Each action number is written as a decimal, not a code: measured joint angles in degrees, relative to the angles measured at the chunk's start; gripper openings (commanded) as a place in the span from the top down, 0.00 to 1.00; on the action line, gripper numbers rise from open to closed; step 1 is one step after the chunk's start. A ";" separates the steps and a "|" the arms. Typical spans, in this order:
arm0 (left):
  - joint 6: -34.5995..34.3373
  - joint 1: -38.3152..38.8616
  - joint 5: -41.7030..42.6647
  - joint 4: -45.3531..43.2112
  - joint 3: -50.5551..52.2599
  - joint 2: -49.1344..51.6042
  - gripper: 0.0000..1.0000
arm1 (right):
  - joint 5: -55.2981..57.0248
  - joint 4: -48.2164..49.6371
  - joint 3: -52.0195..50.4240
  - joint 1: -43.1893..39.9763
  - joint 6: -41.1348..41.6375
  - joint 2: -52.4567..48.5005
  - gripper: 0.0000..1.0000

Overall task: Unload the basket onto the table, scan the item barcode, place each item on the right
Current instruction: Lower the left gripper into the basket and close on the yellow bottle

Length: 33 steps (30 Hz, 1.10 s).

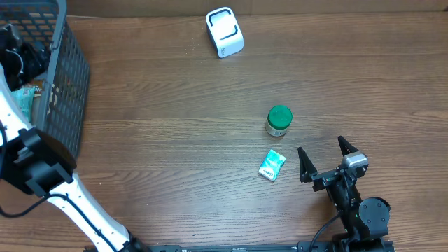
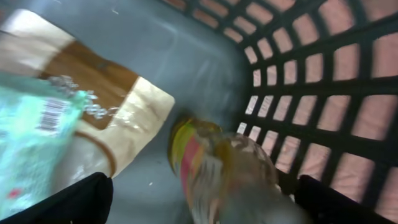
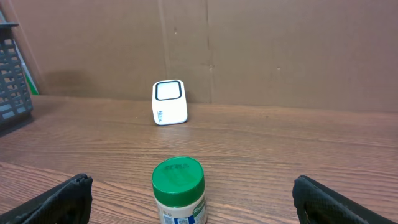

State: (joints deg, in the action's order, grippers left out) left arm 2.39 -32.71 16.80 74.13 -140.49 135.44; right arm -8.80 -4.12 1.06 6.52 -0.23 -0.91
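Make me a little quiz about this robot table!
1. True or false: the jar has a red lid.
2. Fill in: the right pincer is ____ (open or shut).
3. Where is the left pincer? A over the jar; B in the basket; C touching the right pincer.

Key: 1 false, the lid is green; 2 open; 3 B.
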 measured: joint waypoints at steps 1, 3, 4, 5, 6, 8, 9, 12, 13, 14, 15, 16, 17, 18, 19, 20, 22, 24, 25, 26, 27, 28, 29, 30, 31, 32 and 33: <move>0.55 0.00 0.48 0.04 0.00 0.87 0.09 | 0.00 0.02 0.00 0.00 0.02 0.00 0.00; 1.18 0.00 1.07 0.24 0.00 2.60 0.21 | 0.00 0.02 0.00 0.00 0.02 0.00 0.00; 1.25 0.00 1.40 0.35 0.00 3.39 0.27 | 0.00 0.04 0.00 0.00 0.02 0.00 0.00; 1.75 0.02 1.49 0.42 0.00 3.82 0.32 | 0.00 0.02 0.00 0.00 0.04 0.00 0.00; 2.01 0.07 1.66 0.42 0.00 4.22 0.37 | 0.02 0.02 0.00 0.00 0.02 0.00 0.00; 2.32 0.07 2.36 -0.04 -0.15 4.17 0.51 | 0.00 0.00 0.00 0.00 0.02 0.00 0.00; 2.47 0.07 2.43 -0.02 -0.15 4.17 0.59 | 0.00 0.02 0.00 0.00 0.02 0.00 0.00; 2.58 0.04 2.38 -0.81 -0.28 4.02 0.71 | 0.02 0.00 0.00 0.00 0.04 0.00 0.00; 2.43 0.04 2.43 -0.90 -0.28 4.02 0.73 | 0.02 0.00 0.00 0.00 0.04 0.00 0.00; 2.47 0.04 2.36 -0.85 -0.39 4.02 0.74 | 0.00 0.00 0.00 0.00 0.04 0.00 0.00; 2.49 0.02 2.29 -0.76 -0.55 4.02 0.75 | 0.00 0.02 0.00 0.00 0.02 0.00 0.00; 2.29 -0.02 2.25 -0.55 -0.68 4.02 0.76 | 0.02 0.02 0.00 0.00 0.02 0.00 0.00; 2.21 -0.02 2.03 -0.15 -1.01 4.02 0.76 | 0.00 0.04 0.00 0.00 0.02 0.00 0.00; 1.95 -0.02 1.64 0.46 -1.44 4.02 0.76 | -0.02 0.02 0.00 0.00 0.04 0.00 0.00; 1.62 -0.02 1.25 0.90 -1.90 3.98 0.77 | 0.02 0.02 0.00 0.00 0.02 0.00 0.00; 1.03 -0.02 0.72 1.20 -2.47 3.82 0.78 | 0.00 0.04 0.00 0.00 0.02 0.00 0.00; 0.00 -0.02 -0.35 1.27 -3.30 2.86 0.83 | 0.02 0.04 0.00 0.00 0.04 0.00 0.00; -1.64 -0.02 -1.46 0.94 -4.07 0.24 0.83 | 0.02 0.04 0.00 0.00 0.02 0.00 0.00; -2.40 -0.02 -1.88 0.11 -4.35 -1.66 0.83 | 0.00 0.04 0.00 0.00 0.04 0.00 0.00; -3.04 -0.02 -2.14 -0.63 -4.42 -3.23 0.83 | 0.00 0.00 0.00 0.00 0.04 0.00 0.00; -3.96 -0.02 -2.38 -1.51 -4.74 -5.46 0.83 | 0.00 0.04 0.00 0.00 0.04 0.00 0.00; -5.11 -0.02 -2.54 -2.56 -5.20 -8.59 0.84 | 0.00 0.02 0.00 0.00 0.04 0.00 0.00; -6.12 -0.02 -2.49 -3.19 -5.46 -10.99 0.85 | 0.00 0.04 0.00 0.00 0.02 0.00 0.00; -7.26 -0.02 -2.45 -3.65 -5.86 -13.55 0.85 | 0.02 0.00 0.00 0.00 0.02 0.00 0.00; -8.46 0.00 -2.23 -3.93 -6.29 -16.35 0.85 | 0.00 0.00 0.00 0.00 0.02 0.00 0.00; -9.62 0.11 -1.88 -3.98 -6.80 -19.45 0.85 | 0.02 0.02 0.00 0.00 0.04 0.00 0.00; -11.02 0.46 -1.11 -3.85 -7.56 -23.80 0.85 | 0.02 0.02 0.00 0.00 0.04 0.00 0.00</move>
State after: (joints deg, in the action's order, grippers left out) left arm -8.62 -32.25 15.68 70.28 -148.05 111.63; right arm -8.78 -4.10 1.06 6.52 -0.19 -0.91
